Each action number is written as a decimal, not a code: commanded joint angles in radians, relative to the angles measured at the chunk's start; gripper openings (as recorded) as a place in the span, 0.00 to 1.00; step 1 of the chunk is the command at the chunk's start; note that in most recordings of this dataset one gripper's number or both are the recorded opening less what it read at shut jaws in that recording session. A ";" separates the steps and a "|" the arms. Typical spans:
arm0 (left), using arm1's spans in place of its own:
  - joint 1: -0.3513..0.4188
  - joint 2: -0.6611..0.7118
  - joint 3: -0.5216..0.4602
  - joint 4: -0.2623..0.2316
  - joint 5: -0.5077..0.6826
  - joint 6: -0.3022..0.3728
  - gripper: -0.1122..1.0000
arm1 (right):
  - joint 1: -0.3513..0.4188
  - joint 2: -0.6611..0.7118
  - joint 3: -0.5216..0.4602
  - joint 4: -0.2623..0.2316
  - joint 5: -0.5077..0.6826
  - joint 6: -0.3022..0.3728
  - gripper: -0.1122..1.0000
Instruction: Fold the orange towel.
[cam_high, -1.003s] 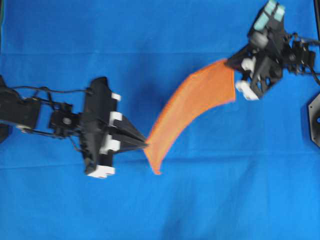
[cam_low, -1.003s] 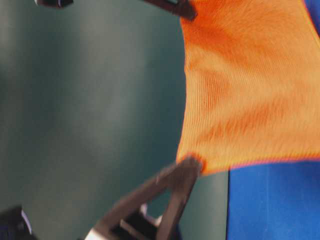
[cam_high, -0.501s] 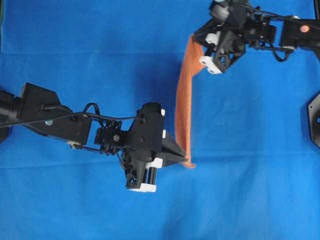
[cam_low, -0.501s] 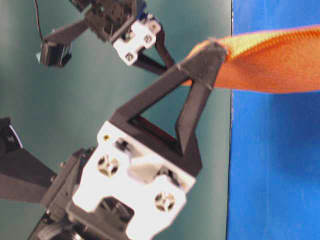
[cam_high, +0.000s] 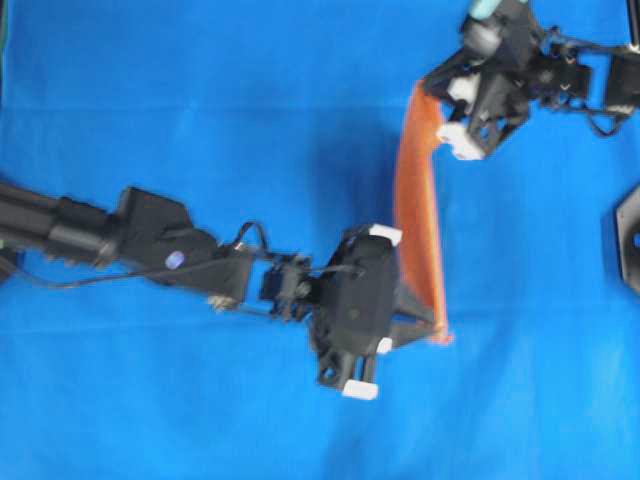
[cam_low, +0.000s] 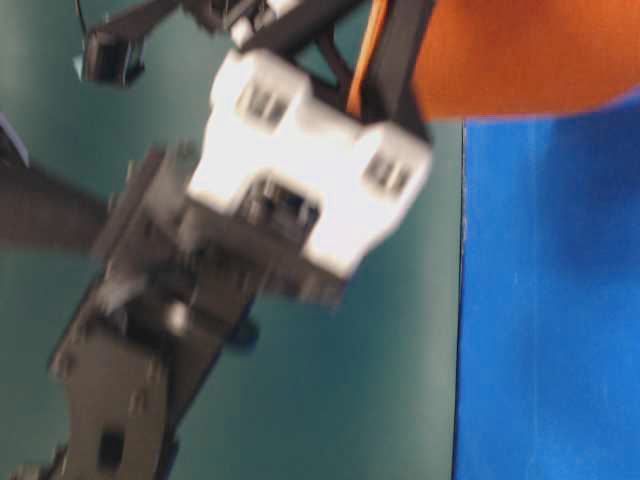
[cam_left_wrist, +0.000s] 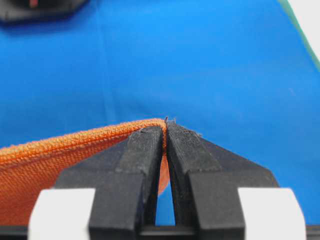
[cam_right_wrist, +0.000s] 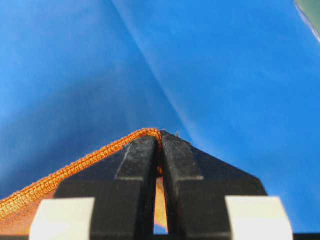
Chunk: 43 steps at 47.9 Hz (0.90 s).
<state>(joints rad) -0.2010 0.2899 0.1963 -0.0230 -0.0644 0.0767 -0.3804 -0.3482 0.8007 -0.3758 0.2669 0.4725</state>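
Overhead view: orange towel (cam_high: 418, 215) strung above blue table cloth (cam_high: 200, 100); left gripper (cam_high: 436, 322) clamping its near corner; right gripper (cam_high: 428, 92) clamping the far; table-level view blocked by blurred arm.

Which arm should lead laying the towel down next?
Neither alone, probably: left end effector and right end effector each pinch a corner of the towel, stretched between them.
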 joint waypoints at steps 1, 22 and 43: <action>-0.021 0.012 -0.086 0.003 -0.011 0.032 0.11 | -0.038 -0.069 0.021 -0.006 0.017 0.003 0.12; -0.048 0.002 0.015 -0.003 -0.032 0.020 0.11 | -0.035 0.071 -0.031 -0.006 -0.040 0.002 0.12; -0.064 -0.101 0.405 -0.006 -0.216 -0.216 0.11 | 0.029 0.373 -0.242 -0.006 -0.074 -0.008 0.12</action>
<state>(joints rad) -0.2255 0.2270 0.5798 -0.0307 -0.2424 -0.1289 -0.3497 0.0199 0.6044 -0.3758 0.1963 0.4663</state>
